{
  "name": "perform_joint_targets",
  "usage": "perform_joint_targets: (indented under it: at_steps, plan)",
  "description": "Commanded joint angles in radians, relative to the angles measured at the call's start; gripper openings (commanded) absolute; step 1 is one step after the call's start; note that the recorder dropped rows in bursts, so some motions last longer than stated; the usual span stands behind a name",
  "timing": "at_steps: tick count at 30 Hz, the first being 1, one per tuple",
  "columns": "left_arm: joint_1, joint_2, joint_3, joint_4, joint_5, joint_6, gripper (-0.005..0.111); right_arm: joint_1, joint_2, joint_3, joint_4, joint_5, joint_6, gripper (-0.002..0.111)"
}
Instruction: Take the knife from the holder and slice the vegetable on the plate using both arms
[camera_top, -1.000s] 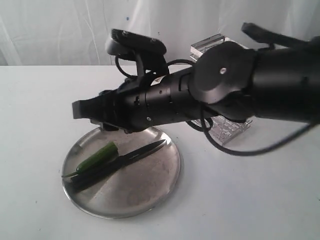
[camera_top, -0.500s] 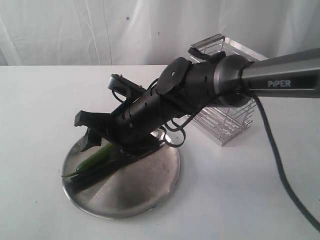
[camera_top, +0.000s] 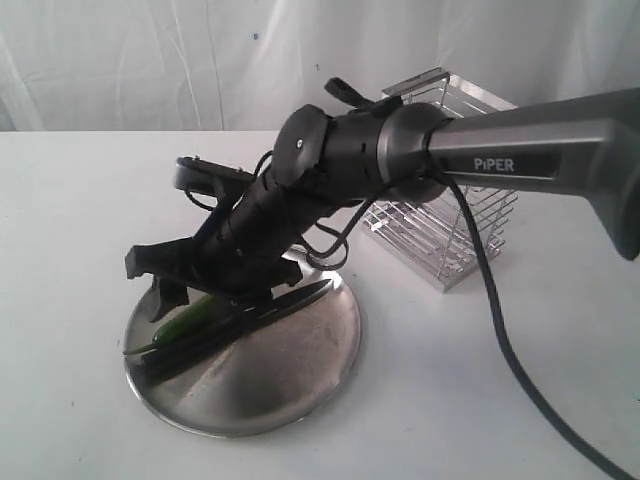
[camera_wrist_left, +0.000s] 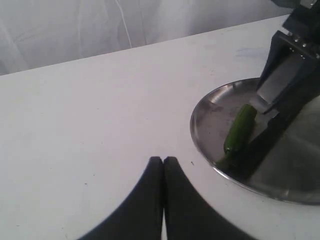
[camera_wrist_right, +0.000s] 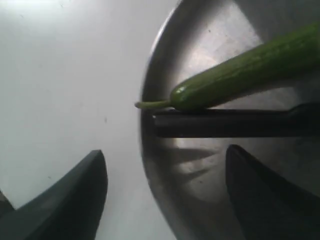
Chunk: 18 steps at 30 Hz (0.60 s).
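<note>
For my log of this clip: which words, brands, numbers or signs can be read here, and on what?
"PiPER": white letters on the grey link of the right arm.
No other text shows on the plate, the knife or the holder, nor in either wrist view.

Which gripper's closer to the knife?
Right. The right gripper hangs open just above the knife on the plate; the left gripper, shut, is over the table beside the plate.
</note>
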Motion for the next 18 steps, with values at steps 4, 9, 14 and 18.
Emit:
perform_joint_targets:
  at_steps: [4, 9, 14, 18]
  plan:
    - [-0.006, -0.003, 0.003, -0.002, -0.001, -0.006, 0.0, 0.002, 0.007, -0.11, -0.358, 0.084, 0.309, 0.061]
    - [-0.006, -0.003, 0.003, -0.002, -0.001, -0.006, 0.0, 0.002, 0.07, -0.154, -0.271, 0.097, 0.51, 0.06]
    - [-0.006, -0.003, 0.003, -0.002, -0.001, -0.006, 0.0, 0.002, 0.111, -0.188, -0.091, 0.099, 0.671, 0.06]
    - [-0.006, -0.003, 0.003, -0.002, -0.001, -0.006, 0.0, 0.003, 0.118, -0.204, -0.141, 0.099, 0.815, 0.06]
